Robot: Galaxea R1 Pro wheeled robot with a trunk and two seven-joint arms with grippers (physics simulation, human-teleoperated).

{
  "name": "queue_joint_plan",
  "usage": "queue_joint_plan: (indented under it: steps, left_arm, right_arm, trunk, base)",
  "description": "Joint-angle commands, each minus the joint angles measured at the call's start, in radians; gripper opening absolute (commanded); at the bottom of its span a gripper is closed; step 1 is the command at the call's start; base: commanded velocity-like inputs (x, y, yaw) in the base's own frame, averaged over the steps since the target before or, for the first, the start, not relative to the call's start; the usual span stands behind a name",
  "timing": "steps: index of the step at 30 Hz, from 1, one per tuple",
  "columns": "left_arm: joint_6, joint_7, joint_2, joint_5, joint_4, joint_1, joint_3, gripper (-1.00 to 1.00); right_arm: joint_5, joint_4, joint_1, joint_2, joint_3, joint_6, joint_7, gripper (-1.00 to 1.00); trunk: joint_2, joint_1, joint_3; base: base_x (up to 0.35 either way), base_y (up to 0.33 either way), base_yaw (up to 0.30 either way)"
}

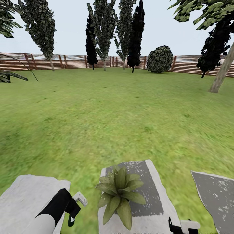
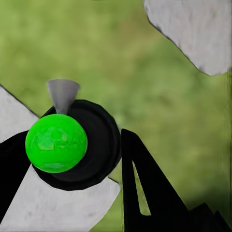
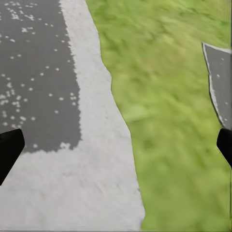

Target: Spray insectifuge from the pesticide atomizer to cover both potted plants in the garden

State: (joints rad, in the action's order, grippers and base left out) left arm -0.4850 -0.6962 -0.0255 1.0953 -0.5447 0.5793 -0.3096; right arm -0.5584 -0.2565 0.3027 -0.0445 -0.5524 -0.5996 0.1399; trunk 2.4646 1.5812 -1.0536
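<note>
One potted plant (image 1: 118,195), a low rosette of broad green leaves, sits on a grey stepping stone (image 1: 152,185) at the bottom centre of the head view. Just left of it, my left gripper (image 1: 70,209) is shut on the pesticide atomizer (image 1: 80,198). In the left wrist view the atomizer (image 2: 99,145) appears as a dark round body with a bright green cap and a grey nozzle, held between the black fingers (image 2: 145,188) of my left gripper (image 2: 72,140). My right gripper (image 1: 183,226) (image 3: 116,150) is open over the stone's edge, holding nothing.
Green lawn stretches ahead to a brown slatted fence (image 1: 71,61) with dark trees and a round bush (image 1: 160,59). A leaning trunk (image 1: 222,70) stands at right. More stepping stones lie at bottom left (image 1: 29,195) and bottom right (image 1: 216,195).
</note>
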Motion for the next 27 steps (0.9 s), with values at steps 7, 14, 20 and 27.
queue_joint_plan:
  steps: [7, 14, 20, 27]
  left_arm:
    - [-0.004, -0.006, -0.002, 0.005, -0.003, 0.001, -0.008, -1.0]
    - [-0.004, -0.006, 0.001, 0.006, -0.012, 0.001, -0.009, -1.0]
    - [-0.004, -0.006, 0.005, 0.005, 0.0, 0.001, -0.005, -1.0]
    - [-0.003, 0.07, 0.003, -0.003, 0.025, 0.001, -0.008, -1.0]
  right_arm:
    - [-0.011, 0.002, 0.001, 0.0, -0.004, -0.003, 0.006, 1.0]
    - [-0.011, 0.002, 0.001, 0.0, -0.004, -0.003, 0.006, 1.0]
    - [-0.011, 0.001, 0.001, 0.0, -0.004, -0.003, 0.005, 1.0]
    - [-0.01, 0.0, 0.001, -0.002, -0.005, -0.003, 0.006, 1.0]
  trunk:
    - [0.0, 0.0, -0.001]
    - [0.0, 0.0, -0.001]
    - [0.0, 0.0, -0.001]
    - [0.014, 0.007, -0.008]
  base:
    - [-0.132, -0.232, 0.108]
    - [-0.081, -0.1, 0.268]
    - [-0.003, -0.003, 0.085]
    - [0.0, 0.0, 0.002]
